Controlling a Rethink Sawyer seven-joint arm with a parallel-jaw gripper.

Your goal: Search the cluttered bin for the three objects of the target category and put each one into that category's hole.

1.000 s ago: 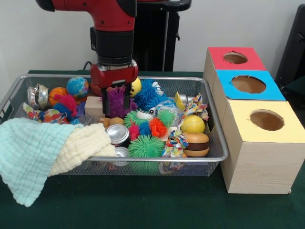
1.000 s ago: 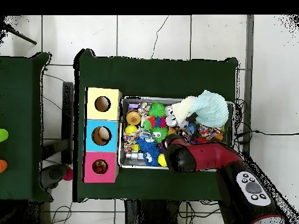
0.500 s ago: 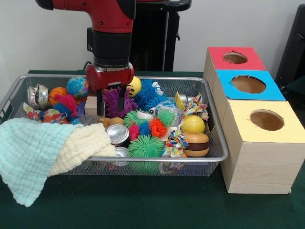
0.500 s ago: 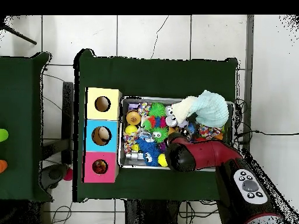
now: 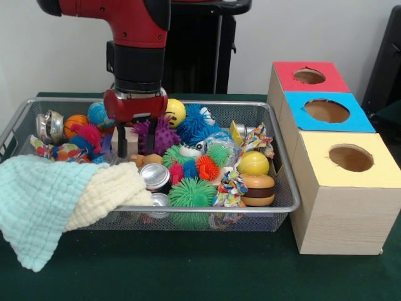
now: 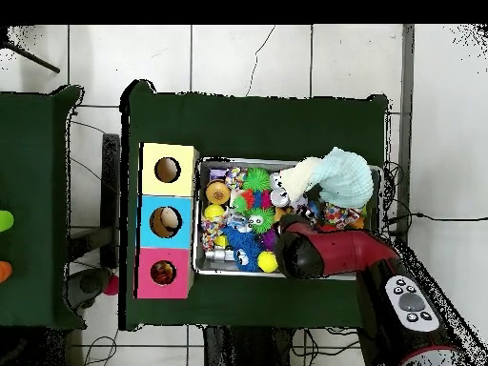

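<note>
- Cloths [image 5: 59, 197], pale green and cream, droop over the bin [image 5: 285, 188] rim at its left end: limp, and they may hide toys beneath
- Tool [image 5: 134, 139] hangs at the bin's back left, two dark fingers [image 5: 121, 141] pointing down and standing a little apart with nothing between them; it holds nothing
- Purple toy [image 5: 160, 135], spiky and soft by the look, sits just right of the tool, behind it; I judge it light and squashy, so the spikes will bend and slip, and a pinch across the body's middle should serve better than a grab at the tips
- Which category is wanted cannot be told; the spiky balls are many: green ball [image 5: 192, 194] at the bin's front rim, orange ball [image 5: 207, 167] and blue ball [image 5: 195, 123] further back, all likely light and yielding
- Can [image 5: 155, 176] left of the green ball looks hard, smooth and apt to slide
- Burger [image 5: 257, 190] and yellow ball [image 5: 253, 163] lie at the bin's right end
- The bin is packed tight, things touching all round, so there is little room for fingers to go down between neighbours
- Boxes [image 5: 341, 188] stand right of the bin on the green bench [image 5: 188, 269], with red, blue and yellow tops, each with a round hole; overhead, the holes [image 6: 168, 170] are open from above
</note>
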